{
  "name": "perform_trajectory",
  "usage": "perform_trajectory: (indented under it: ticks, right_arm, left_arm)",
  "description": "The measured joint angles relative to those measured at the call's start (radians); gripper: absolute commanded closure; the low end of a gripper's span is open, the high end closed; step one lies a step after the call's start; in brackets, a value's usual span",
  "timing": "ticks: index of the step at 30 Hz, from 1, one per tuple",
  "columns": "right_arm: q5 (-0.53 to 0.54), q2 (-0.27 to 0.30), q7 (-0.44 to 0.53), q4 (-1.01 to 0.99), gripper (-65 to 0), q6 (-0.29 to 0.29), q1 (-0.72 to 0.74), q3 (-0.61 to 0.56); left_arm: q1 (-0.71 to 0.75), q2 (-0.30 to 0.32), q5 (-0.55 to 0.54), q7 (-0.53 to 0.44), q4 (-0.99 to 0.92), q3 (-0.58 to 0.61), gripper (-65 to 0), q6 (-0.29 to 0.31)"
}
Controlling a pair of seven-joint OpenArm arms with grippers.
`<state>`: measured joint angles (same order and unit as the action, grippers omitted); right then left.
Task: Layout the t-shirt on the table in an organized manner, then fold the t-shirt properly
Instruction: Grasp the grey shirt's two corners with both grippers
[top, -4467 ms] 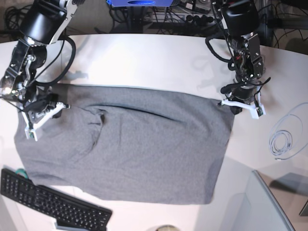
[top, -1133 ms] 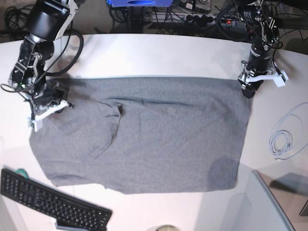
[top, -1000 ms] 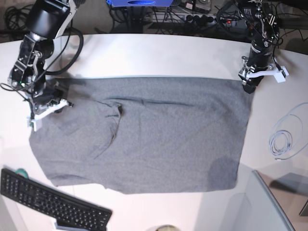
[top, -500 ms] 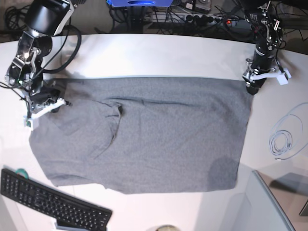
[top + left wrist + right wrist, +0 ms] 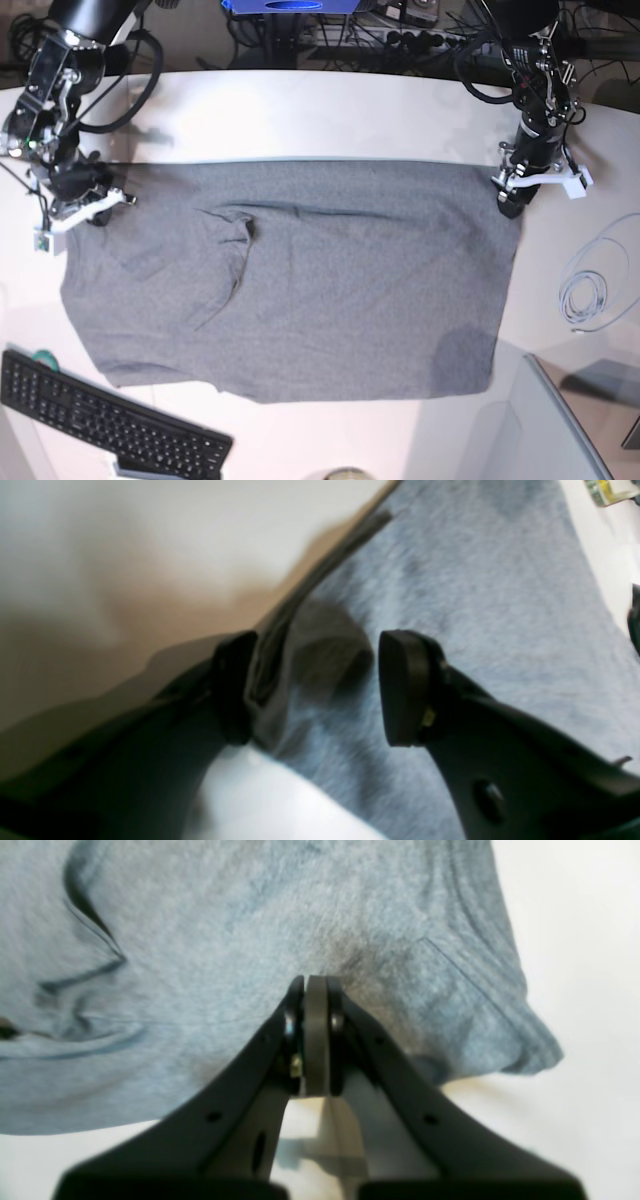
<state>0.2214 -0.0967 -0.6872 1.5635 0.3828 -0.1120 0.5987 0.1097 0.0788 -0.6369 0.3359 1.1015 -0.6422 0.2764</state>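
The heather-grey t-shirt [image 5: 320,280] lies spread flat on the white table [image 5: 300,110], with a fold ridge left of its middle. My left gripper [image 5: 512,195] is at the shirt's far right corner. In the left wrist view it [image 5: 310,690] is open, and the shirt's edge [image 5: 475,580] lies against one finger. My right gripper [image 5: 85,210] is at the shirt's far left corner. In the right wrist view it [image 5: 316,990] is shut low over the sleeve [image 5: 225,915], with nothing between its pads.
A black keyboard [image 5: 110,420] lies at the front left, just below the shirt's hem. A coiled white cable [image 5: 590,290] lies at the right edge. A grey bin [image 5: 540,430] stands at the front right. Cables and boxes run behind the table's far edge.
The right gripper has moved a little up and left at the sleeve. The left gripper has shifted slightly at the far right corner. The shirt's outline has hardly changed in the last second.
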Motion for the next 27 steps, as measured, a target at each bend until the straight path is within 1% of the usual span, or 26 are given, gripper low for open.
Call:
perform_trajectory:
  ticks: [1,2,3,6,7,8,9,10,13,16,18,21,26,27]
  right_arm:
    - [0.049,-0.014,-0.007,0.015,-1.7,0.011,-0.01,0.037]
    - [0.077,-0.022,-0.003,0.025,-4.8,0.013,-0.018,0.075]
    - [0.094,-0.021,-0.006,0.029,-9.5,0.014,-0.023,0.111]
    - [0.098,-0.014,-0.015,0.029,-29.3,0.003,-0.027,0.187]
    - [0.105,-0.014,-0.045,0.03,-36.2,0.003,-0.024,0.211]
    - [0.114,-0.017,-0.079,0.03,-41.3,0.006,-0.021,0.239]
    - [0.121,-0.021,-0.094,0.029,-44.6,0.011,-0.018,0.266]
    - [0.135,-0.024,-0.097,0.029,-45.5,0.011,-0.019,0.293]
    - [0.183,-0.009,-0.087,-0.046,-44.1,0.01,-0.016,0.349]
    - [0.206,0.005,-0.101,-0.172,-43.8,0.011,-0.004,0.351]
    - [0.235,0.018,-0.078,-0.239,-43.8,0.02,0.017,0.351]
    - [0.243,0.05,-0.066,-0.309,-43.8,0.022,0.063,0.351]
    - [0.248,0.051,-0.035,-0.359,-43.7,0.026,0.101,0.352]
    - [0.247,0.05,-0.021,-0.361,-42.8,0.026,0.108,0.352]
  left_arm:
    - [-0.01,-0.001,-0.005,-0.007,-0.013,-0.001,-31.6,0.006]
    - [-0.017,0.001,-0.004,-0.009,-0.027,-0.002,-27.0,0.007]
    - [-0.024,0.005,-0.007,-0.01,-0.04,-0.002,-21.4,0.009]
    - [-0.025,0.004,0.001,0.009,-0.042,-0.002,-3.8,-0.001]
    - [-0.02,0.0,0.0,0.008,-0.043,-0.002,0.0,0.001]
    - [-0.02,-0.002,-0.002,0.007,-0.043,-0.002,0.0,0.001]
    - [-0.02,-0.001,-0.002,0.01,-0.043,-0.002,0.0,0.001]
    - [-0.021,0.0,0.0,0.013,-0.043,-0.002,0.0,0.0]
    - [-0.023,0.0,0.0,0.012,-0.042,-0.002,0.0,0.0]
    - [-0.023,0.0,-0.001,0.012,-0.042,-0.002,0.0,0.001]
    - [-0.023,0.001,0.0,0.016,-0.042,-0.002,0.0,0.001]
    - [-0.023,0.005,0.0,0.019,-0.042,-0.002,0.0,0.0]
    - [-0.023,0.023,0.0,0.028,-0.043,0.001,0.0,0.0]
    - [-0.023,0.024,0.0,0.027,-0.043,0.001,0.0,0.0]
